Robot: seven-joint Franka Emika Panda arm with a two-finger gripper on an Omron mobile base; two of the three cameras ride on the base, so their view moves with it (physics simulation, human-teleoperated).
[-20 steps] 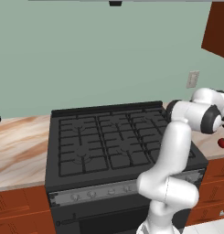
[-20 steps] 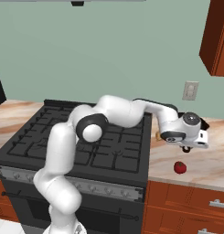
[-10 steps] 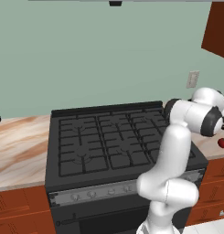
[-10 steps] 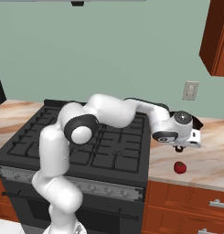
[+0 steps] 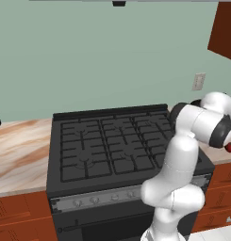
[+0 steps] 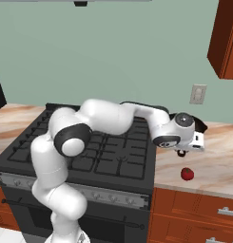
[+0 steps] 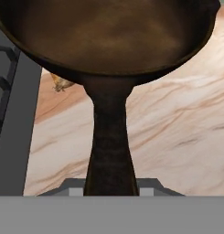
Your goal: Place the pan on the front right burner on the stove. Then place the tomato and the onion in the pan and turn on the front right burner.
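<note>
Hand view shows the pan (image 7: 109, 36) hanging out in front of me, its long handle running straight back between my fingers, so I take my gripper (image 7: 109, 192) to be clamped on the handle's far end, though the fingertips themselves are hidden at the bottom edge. The pan is off the counter (image 7: 177, 128), lifted over the marble with the stove (image 7: 8, 114) just to one side; the onion (image 7: 62, 83) peeks out from under its rim on the counter. In the right base view my hand hovers over the counter just right of the stove, the tomato (image 6: 186, 173) lying on the marble below and in front of it. I judge this skillet stiff and fairly heavy, and holding it at the handle tip makes the bowl want to droop and twist, so it calls for a firm grip and a slow, level carry toward the front right burner (image 6: 130, 166).
</note>
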